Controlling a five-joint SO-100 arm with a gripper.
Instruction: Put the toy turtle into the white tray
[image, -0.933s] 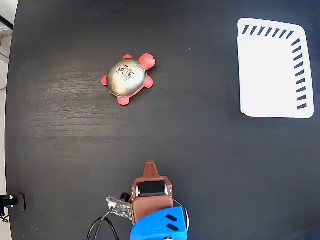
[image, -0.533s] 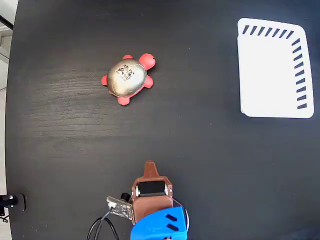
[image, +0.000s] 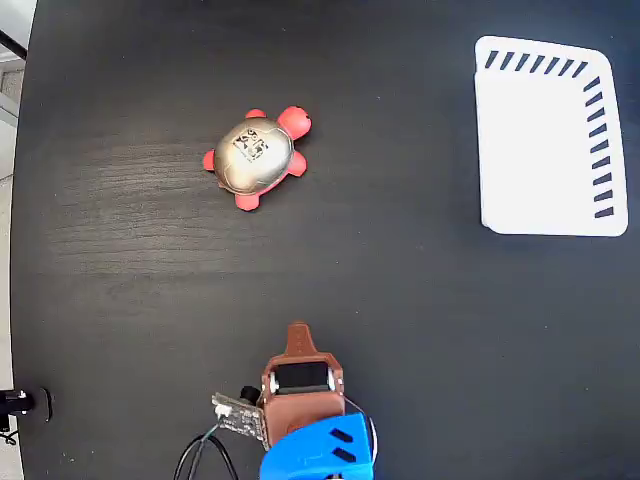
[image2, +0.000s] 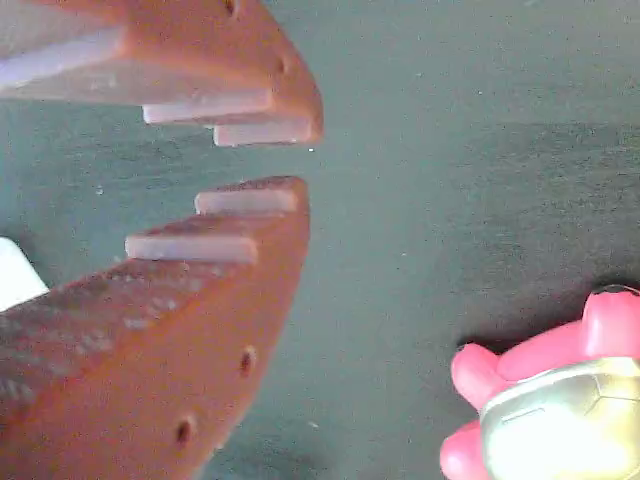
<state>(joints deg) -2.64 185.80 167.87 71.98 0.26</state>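
Now, turtle: gold-silver dome, dark mark, red head and feet; on the table, ten o'clock.
Tray: white, two o'clock.
Gripper: six o'clock, slightly parted, holding nothing.

The toy turtle has a shiny gold-silver shell with a dark printed mark, and red head and feet. The white tray carries dark slanted slots along its far and right edges. The gripper is reddish-brown, the table black.
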